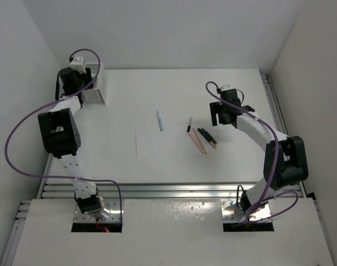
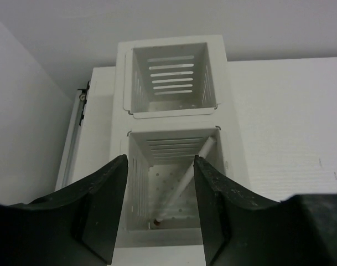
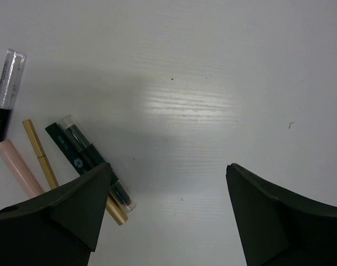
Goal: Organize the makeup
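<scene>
The pale stick (image 2: pixel 186 182) leans diagonally inside slatted box (image 2: pixel 174 123), nearer compartment, perhaps tip-down.

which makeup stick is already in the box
The white stick, leaning in the slatted box compartment nearest the left gripper; the light blue stick and the rest lie on the table.

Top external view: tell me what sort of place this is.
Probably a robot test cell, not a home: a white table boxed in by plain white walls, two arms bolted at its near edge, makeup sticks laid out.
</scene>
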Robot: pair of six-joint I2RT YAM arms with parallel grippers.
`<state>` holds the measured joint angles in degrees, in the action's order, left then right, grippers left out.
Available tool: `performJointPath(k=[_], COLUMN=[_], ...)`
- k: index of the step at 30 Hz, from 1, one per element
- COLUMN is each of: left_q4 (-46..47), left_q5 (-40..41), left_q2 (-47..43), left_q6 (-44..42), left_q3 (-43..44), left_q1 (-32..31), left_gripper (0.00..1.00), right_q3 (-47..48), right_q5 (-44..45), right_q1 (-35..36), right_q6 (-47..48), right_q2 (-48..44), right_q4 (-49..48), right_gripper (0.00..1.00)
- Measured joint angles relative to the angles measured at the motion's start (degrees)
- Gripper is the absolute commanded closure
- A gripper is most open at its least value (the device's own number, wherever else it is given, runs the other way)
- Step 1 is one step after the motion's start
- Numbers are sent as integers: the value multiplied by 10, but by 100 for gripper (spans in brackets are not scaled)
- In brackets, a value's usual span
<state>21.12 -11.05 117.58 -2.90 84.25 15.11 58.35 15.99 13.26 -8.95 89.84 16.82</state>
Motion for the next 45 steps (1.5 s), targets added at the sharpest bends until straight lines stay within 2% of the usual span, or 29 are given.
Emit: performJointPath(k=[1, 3, 4, 6, 12, 17, 20, 25, 29, 45], left_q4=[-15, -47, -62, -89, -171, -224, -244, -261, -269, -282], left_q5=[0, 1, 0, -3, -46, -96, -125, -172, -194, -217], left_q2=[-5, -12, -16, -30, -103, -146, -159, -170, -180, -186], left_q6=[-1, -5, -9, -16, -58, -77, -85, -85, -82, -80], left_q3=[7, 33, 45, 67, 84, 84, 84, 82, 71, 55], left_q1=[0, 1, 2, 2, 2, 2, 2, 2, 2, 2], left_gripper=[43, 43, 43, 43, 40, 30, 29, 29, 28, 26], right_q3=[14, 49, 66, 97, 115, 119, 119, 116, 116, 116], right_q5=[-4, -23, -35, -61, -143, -193, -210, -208, -198, -157], right_q1=[0, 0, 0, 0, 3, 7, 8, 9, 9, 6], right_q6=[1, 4, 5, 10, 19, 32, 36, 38, 39, 40], right_q2=[8, 31, 42, 67, 127, 169, 180, 180, 188, 218], right_q4=[17, 49, 63, 86, 130, 162, 176, 177, 177, 162], right_gripper=[34, 45, 54, 60, 59, 58, 58, 61, 68, 68])
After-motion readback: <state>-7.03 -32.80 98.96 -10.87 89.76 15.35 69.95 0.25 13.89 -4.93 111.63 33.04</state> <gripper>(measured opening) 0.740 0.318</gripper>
